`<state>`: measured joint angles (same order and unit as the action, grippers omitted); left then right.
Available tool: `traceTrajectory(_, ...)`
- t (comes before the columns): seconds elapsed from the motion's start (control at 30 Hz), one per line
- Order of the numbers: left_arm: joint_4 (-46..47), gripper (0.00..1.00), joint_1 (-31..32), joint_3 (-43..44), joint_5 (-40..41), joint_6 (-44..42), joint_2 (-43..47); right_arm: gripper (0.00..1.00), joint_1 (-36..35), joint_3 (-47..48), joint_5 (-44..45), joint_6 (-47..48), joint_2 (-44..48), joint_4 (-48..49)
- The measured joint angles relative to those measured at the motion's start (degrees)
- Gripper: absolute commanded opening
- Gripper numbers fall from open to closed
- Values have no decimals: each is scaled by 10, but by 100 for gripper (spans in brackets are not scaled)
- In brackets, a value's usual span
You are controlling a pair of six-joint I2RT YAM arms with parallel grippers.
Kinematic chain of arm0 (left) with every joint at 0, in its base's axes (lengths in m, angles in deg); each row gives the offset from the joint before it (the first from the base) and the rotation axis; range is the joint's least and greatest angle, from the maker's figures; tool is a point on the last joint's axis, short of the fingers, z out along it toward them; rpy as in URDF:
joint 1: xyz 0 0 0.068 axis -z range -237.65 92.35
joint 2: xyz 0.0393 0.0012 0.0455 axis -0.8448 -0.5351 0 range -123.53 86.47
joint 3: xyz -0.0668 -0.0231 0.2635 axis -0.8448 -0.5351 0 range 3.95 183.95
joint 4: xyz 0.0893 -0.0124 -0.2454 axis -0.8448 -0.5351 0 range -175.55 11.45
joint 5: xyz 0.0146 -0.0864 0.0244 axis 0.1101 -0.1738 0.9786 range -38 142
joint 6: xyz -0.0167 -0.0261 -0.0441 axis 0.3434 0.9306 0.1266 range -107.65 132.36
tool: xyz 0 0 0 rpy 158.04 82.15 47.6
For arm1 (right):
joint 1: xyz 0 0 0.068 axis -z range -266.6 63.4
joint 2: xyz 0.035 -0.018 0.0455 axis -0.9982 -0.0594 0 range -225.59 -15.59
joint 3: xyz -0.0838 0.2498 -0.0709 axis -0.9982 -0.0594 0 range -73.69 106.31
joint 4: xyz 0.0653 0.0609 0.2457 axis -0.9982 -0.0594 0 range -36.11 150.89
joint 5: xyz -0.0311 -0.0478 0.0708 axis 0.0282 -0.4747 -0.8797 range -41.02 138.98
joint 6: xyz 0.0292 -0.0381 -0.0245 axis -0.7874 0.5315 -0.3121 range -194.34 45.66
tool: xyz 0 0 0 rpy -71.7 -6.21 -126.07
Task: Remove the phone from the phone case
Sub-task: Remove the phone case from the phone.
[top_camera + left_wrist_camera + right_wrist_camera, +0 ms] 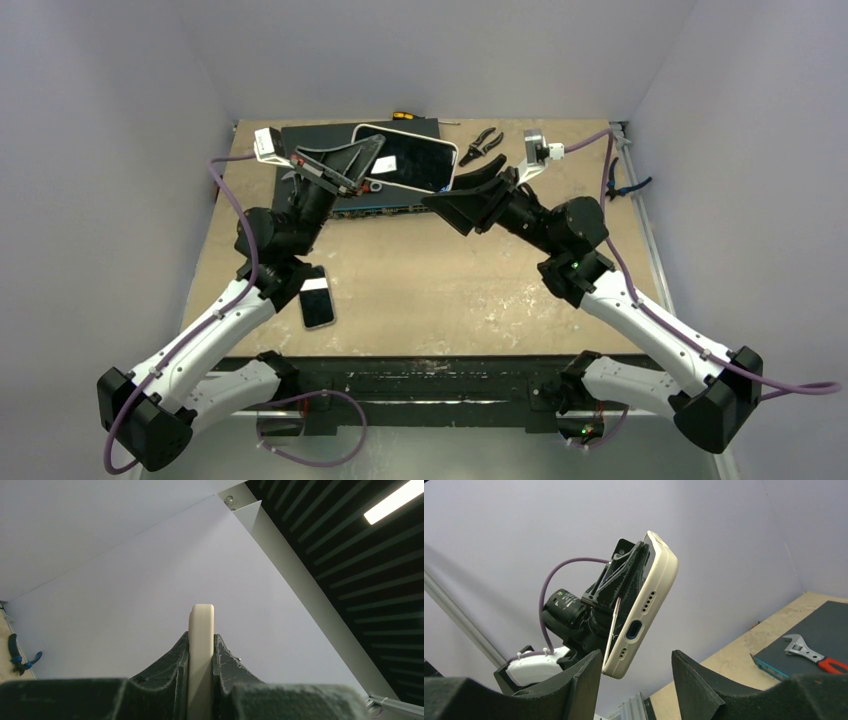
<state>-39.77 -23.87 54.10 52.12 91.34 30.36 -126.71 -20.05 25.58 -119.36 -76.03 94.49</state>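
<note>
The phone (405,157), dark screen up, sits in a cream phone case (644,610) and is held in the air over the back of the table. My left gripper (360,160) is shut on its left end. In the left wrist view the case's cream edge (201,645) stands pinched between the two fingers. My right gripper (470,195) is open at the phone's other end. In the right wrist view the case's bottom corner with the charging port (634,630) hangs just above the gap, close to the left finger (591,667) and apart from the right finger (684,670).
A second phone (317,297) lies on the table by the left arm. A dark flat device lies at the back under the held phone. Black pliers (482,145), a screwdriver (405,116) and blue-handled pliers (625,185) lie nearby. A wrench (801,647) rests on the flat device.
</note>
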Motion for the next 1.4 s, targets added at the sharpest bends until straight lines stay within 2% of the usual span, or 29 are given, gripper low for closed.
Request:
traceTrajectory(0.1, 0, 0, 0, 0, 0, 0, 0, 57, 0, 0, 0, 0, 0, 7)
traceTrajectory(0.27, -4, 0, 0, 0, 0, 3, 0, 48, 0, 0, 0, 1, 0, 11)
traceTrajectory(0.47, -4, 0, 0, 0, -4, 9, 0, 42, 0, 0, -1, 0, -2, 22)
traceTrajectory(0.67, -8, 0, 0, -2, -12, 10, 0, 44, 0, 0, -1, 0, -3, 29)
traceTrajectory(0.8, -8, 0, 0, -3, -14, 10, 0, 39, 0, 1, -2, 0, -4, 30)
traceTrajectory(0.97, -9, 0, 0, -4, -14, 10, 1, 54, 0, 3, -8, -1, -4, 31)
traceTrajectory(1.13, -9, 0, 0, -4, -13, 10, 2, 57, 0, 14, -25, 0, -10, 31)
traceTrajectory(1.4, -10, 0, 0, -3, -13, 10, 2, 40, 0, 14, -32, 0, -10, 21)
